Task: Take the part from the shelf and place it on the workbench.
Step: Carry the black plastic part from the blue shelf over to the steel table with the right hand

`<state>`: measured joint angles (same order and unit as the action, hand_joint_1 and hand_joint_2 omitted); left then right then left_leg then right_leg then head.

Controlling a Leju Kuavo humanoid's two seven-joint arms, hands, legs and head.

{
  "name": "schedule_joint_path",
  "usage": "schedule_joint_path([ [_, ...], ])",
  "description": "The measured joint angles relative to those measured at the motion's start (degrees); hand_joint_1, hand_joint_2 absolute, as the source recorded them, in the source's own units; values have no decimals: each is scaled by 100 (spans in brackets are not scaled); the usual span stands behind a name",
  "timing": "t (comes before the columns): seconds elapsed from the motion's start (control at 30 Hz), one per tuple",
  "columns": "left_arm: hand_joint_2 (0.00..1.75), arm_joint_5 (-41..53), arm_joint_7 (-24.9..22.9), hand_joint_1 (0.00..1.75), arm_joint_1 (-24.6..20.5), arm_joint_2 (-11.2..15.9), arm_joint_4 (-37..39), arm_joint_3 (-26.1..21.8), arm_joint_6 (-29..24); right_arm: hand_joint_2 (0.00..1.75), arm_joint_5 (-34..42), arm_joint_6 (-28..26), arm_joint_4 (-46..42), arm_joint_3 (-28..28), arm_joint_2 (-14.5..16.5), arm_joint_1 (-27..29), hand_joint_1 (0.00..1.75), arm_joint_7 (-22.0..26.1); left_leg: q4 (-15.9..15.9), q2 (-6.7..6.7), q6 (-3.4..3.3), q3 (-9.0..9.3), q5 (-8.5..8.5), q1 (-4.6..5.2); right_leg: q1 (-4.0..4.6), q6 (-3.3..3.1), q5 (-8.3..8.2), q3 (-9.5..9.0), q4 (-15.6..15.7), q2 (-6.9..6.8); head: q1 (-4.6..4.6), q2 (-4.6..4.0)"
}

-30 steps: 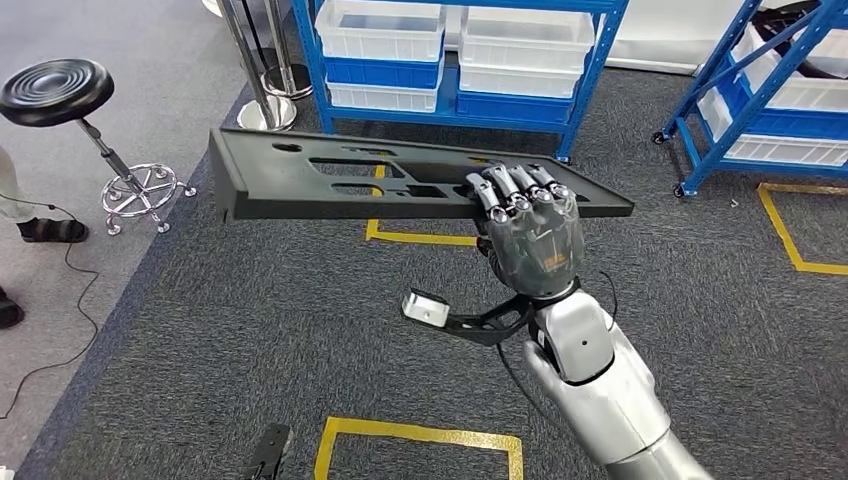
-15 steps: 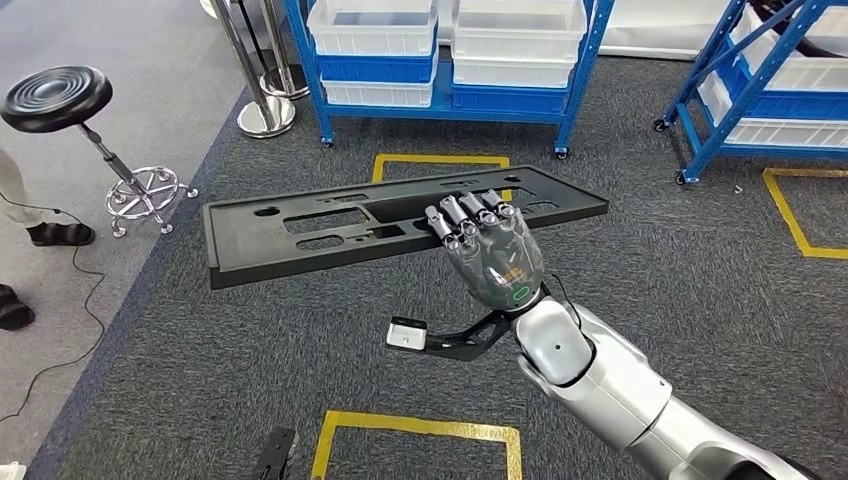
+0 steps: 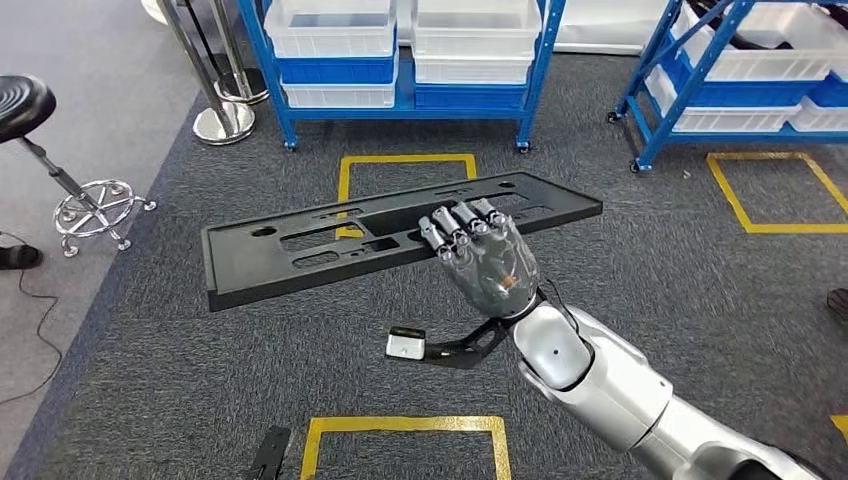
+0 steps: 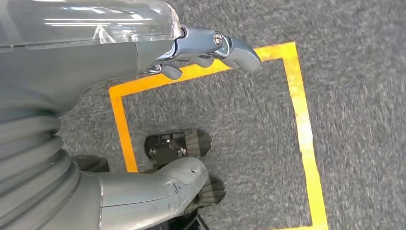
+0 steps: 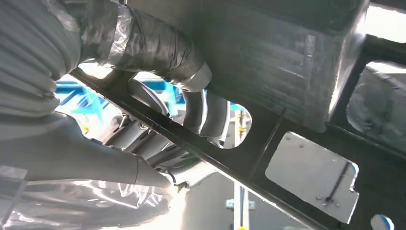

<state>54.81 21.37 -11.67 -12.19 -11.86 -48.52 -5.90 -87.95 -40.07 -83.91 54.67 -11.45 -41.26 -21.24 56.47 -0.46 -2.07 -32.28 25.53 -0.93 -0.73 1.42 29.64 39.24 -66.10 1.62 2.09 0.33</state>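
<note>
View has swung right past the blue shelf; my right robot hand still grips the black panel, carrying, no counter yet.

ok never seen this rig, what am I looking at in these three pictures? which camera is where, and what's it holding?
It is a two-legged humanoid with silver arms and many-fingered hands. The head view looks forward and down from high on its body: the right robot hand grips a long flat black plastic panel with cut-outs above grey carpet marked with yellow tape squares. Blue metal racks holding white bins stand behind, and a black round stool to the left. The right wrist view, from a camera behind that hand, shows the panel's underside close up. The left wrist view looks down at the carpet past the left robot hand, which holds nothing.
</note>
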Motion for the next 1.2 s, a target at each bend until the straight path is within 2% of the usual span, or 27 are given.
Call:
schedule_joint_path([
  [0.07,175,1,3,0,7,-1,0,0,0,175,0,1,3,24,-10,-7,175,-7,17,131,-6,-18,3,11,-11,31,260,313,-655,-109,3,0],
  [0.1,175,1,4,0,9,-1,0,0,0,175,0,1,4,37,-19,-4,175,-7,30,193,-4,-27,9,15,-15,42,253,369,-777,-130,2,0],
  [0.13,175,1,7,0,8,-2,1,1,1,175,0,1,5,48,-28,-5,175,-3,45,252,0,-34,18,16,-18,47,141,309,-674,-152,3,0],
  [0.17,175,1,9,0,5,-3,1,3,1,175,0,1,4,54,-36,-11,175,3,66,308,9,-36,33,16,-18,45,-40,145,-378,-196,3,0],
  [0.23,175,1,17,0,-7,-8,1,8,2,175,0,1,3,54,-41,-33,175,19,127,403,50,-46,78,37,11,3,-306,-240,349,-402,2,0],
  [0.3,175,1,25,0,-22,-10,1,13,1,175,0,1,-1,54,-45,-51,175,27,171,480,103,-56,111,72,46,-75,-359,-381,662,-494,0,0],
  [0.37,175,1,27,0,-32,-10,1,22,0,175,0,1,-4,54,-57,-57,175,32,177,554,151,-52,128,83,48,-147,-383,-358,664,-374,-1,0],
  [0.43,175,1,28,0,-42,-10,1,29,0,175,0,1,-4,54,-68,-68,175,40,313,447,211,-98,259,61,27,-211,-413,-349,681,-273,-3,0],
  [0.47,175,1,29,0,-45,-10,1,31,0,175,0,1,-4,54,-70,-75,175,49,529,336,238,-186,410,49,13,-242,-428,-346,690,-226,-4,0],
  [0.53,175,1,29,0,-38,-10,1,31,1,175,0,1,-5,53,-73,-79,175,75,1251,154,265,-496,788,37,12,-278,-441,-332,688,-118,-6,0],
  [0.57,175,1,29,0,-32,-10,1,31,2,175,0,1,-5,53,-73,-75,175,88,1588,124,267,-649,905,36,17,-285,-444,-327,685,-54,-5,0],
  [0.6,175,1,29,0,-27,-10,1,31,4,175,0,1,-4,53,-74,-72,175,97,1776,109,261,-739,922,36,24,-287,-446,-323,681,12,-5,0],
  [0.63,175,1,29,0,-26,-10,1,31,6,175,0,1,-4,53,-74,-69,175,102,1743,98,242,-728,825,37,31,-288,-448,-324,675,84,-5,0],
  [0.67,175,1,29,0,-27,-10,1,32,8,175,0,1,-5,53,-74,-69,175,105,1492,66,210,-616,636,41,39,-288,-448,-328,668,157,-5,0],
  [0.73,175,1,30,0,-35,-2,1,33,9,175,0,1,-7,52,-75,-75,175,111,743,-168,105,-279,253,41,50,-276,-455,-330,659,291,-3,0],
  [0.77,175,1,31,0,-38,6,1,33,9,175,0,1,-7,52,-74,-78,175,112,468,-298,60,-157,144,44,39,-258,-465,-316,655,352,-4,0],
  [0.8,175,1,32,0,-38,12,1,33,10,175,0,1,-7,52,-74,-80,175,113,323,-389,28,-97,110,49,17,-227,-482,-291,656,411,-4,0],
  [0.83,175,1,34,0,-39,18,1,33,13,175,0,1,-7,52,-74,-80,175,113,282,-408,12,-78,118,57,-6,-185,-506,-261,662,470,-6,0],
  [0.87,175,1,36,0,-42,14,1,33,15,175,0,1,-9,52,-78,-77,175,114,224,-346,9,-65,109,62,-18,-141,-533,-238,677,538,-9,0],
  [0.9,175,1,37,0,-48,7,1,36,18,175,0,-1,-12,52,-83,-74,175,114,161,-267,7,-42,93,52,-12,-103,-538,-218,677,521,-8,0],
  [0.97,175,1,42,0,-60,-8,-1,40,20,175,0,-1,-19,52,-96,-96,175,122,34,-111,-5,7,43,19,18,-44,-402,-114,495,298,7,0],
  [1.03,175,1,43,0,-57,-13,-1,42,20,175,0,0,-21,52,-101,-124,175,133,-1,31,-25,19,23,18,5,2,-79,149,-65,15,20,0],
  [1.07,175,2,43,0,-56,-13,-1,42,20,175,0,1,-21,52,-101,-125,175,140,3,109,-32,16,27,21,-13,25,53,292,-373,-49,19,0],
  [1.1,175,6,41,0,-55,-13,0,43,20,175,0,1,-21,52,-101,-119,175,149,10,184,-32,14,33,22,-35,50,100,376,-568,-87,20,0],
  [1.13,175,10,40,0,-55,-15,0,45,20,175,0,1,-21,52,-103,-113,175,159,20,257,-28,12,42,19,-60,73,47,367,-584,-120,21,0],
  [1.17,175,15,39,0,-57,-17,1,50,22,175,0,1,-21,51,-108,-112,175,168,37,325,-17,11,56,14,-83,93,-89,257,-408,-162,21,0],
  [1.2,175,19,38,0,-59,-21,1,57,23,175,0,1,-21,50,-116,-117,175,178,65,383,3,11,78,8,-99,105,-259,67,-84,-248,22,0],
])
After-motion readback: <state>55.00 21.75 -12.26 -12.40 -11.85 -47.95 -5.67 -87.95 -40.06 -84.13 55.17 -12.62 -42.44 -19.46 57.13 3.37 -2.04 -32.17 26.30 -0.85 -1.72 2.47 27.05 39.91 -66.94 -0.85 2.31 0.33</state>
